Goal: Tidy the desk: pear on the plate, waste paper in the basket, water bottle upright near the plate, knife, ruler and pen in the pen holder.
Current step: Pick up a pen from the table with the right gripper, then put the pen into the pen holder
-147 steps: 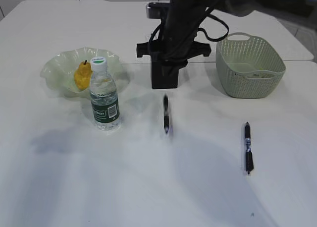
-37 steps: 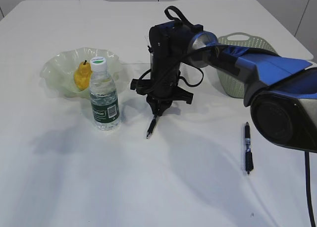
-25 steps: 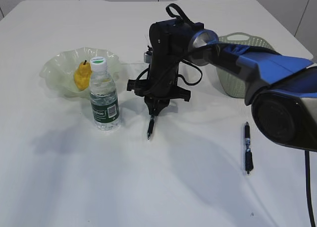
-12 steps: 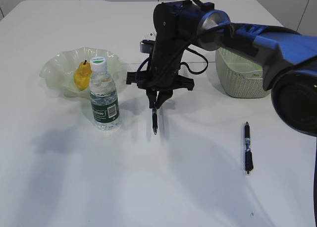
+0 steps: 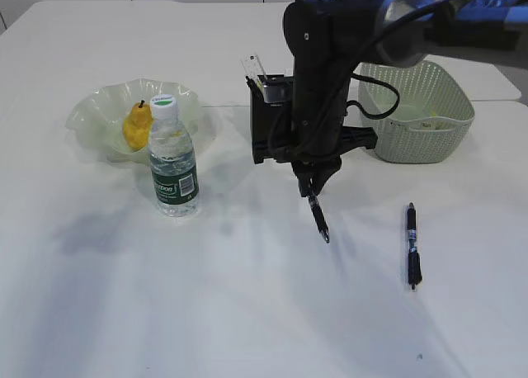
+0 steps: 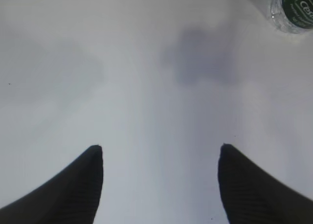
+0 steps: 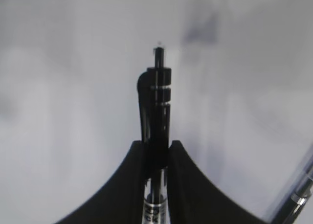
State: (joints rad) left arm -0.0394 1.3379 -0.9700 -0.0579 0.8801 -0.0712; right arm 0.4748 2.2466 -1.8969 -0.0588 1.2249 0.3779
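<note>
Pen [image 5: 317, 215] at frame centre: I hold it pinched in my right gripper [image 5: 310, 182], hanging tip-down, presumably so it can drop into the pen holder [image 5: 266, 122] just behind. My left gripper [image 6: 159, 158] gapes empty.

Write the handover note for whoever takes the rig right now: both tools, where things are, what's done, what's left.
Right tool: shut on a black pen, hanging off the table in front of the pen holder.
Left tool: open, empty, over bare table near the water bottle.
Done: pear on the plate; bottle upright beside it; something clear already stands in the holder.
Left: drop the held pen in the holder, then the second pen lying on the table right of it.
Basket: contents unclear.
</note>
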